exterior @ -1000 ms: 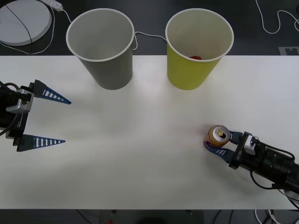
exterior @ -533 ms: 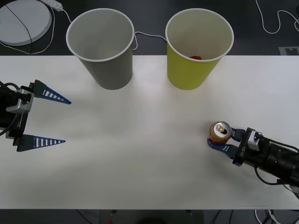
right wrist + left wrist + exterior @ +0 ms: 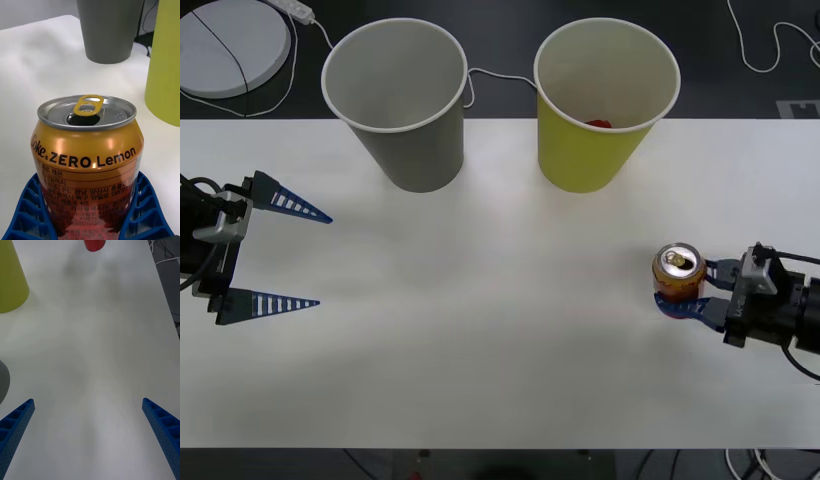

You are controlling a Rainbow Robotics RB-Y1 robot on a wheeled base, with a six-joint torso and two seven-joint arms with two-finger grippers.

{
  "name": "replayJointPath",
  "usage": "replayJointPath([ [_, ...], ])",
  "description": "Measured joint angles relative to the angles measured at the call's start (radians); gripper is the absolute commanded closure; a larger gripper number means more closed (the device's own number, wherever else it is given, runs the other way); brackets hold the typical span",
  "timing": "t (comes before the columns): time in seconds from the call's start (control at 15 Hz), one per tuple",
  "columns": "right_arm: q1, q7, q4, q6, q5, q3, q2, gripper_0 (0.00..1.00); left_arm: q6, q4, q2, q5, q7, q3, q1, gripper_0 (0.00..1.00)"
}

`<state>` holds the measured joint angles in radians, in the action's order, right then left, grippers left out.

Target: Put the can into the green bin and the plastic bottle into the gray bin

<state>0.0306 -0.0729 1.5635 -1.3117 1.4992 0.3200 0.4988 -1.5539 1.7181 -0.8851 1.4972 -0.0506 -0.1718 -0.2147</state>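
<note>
Right gripper (image 3: 688,292) clamped on can (image 3: 678,273); my next move: carry over green bin (image 3: 607,100), drop. Left gripper (image 3: 275,254) idle, spread wide, empty.

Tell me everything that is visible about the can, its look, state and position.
The can is small, orange-red metal with a shiny top, a gold pull-tab and an open mouth; its side reads "ZERO Lemon". It is upright in the air above the right side of the white table, held between the blue ribbed fingers of the right claw, well short of the green bin.
</note>
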Motion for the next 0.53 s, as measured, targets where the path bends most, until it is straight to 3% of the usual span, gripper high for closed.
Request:
replayJointPath([
  [0.27, 0.064, 0.422, 0.340, -0.019, 0.181, 0.049, 0.034, 1.00, 0.000, 0.000, 0.000, 0.000, 0.000, 0.000, 0.000, 0.00],
  [0.53, 0.068, 0.741, 0.536, -0.112, 0.255, 0.096, 0.097, 1.00, 0.000, 0.000, 0.000, 0.000, 0.000, 0.000, 0.000, 0.00],
])
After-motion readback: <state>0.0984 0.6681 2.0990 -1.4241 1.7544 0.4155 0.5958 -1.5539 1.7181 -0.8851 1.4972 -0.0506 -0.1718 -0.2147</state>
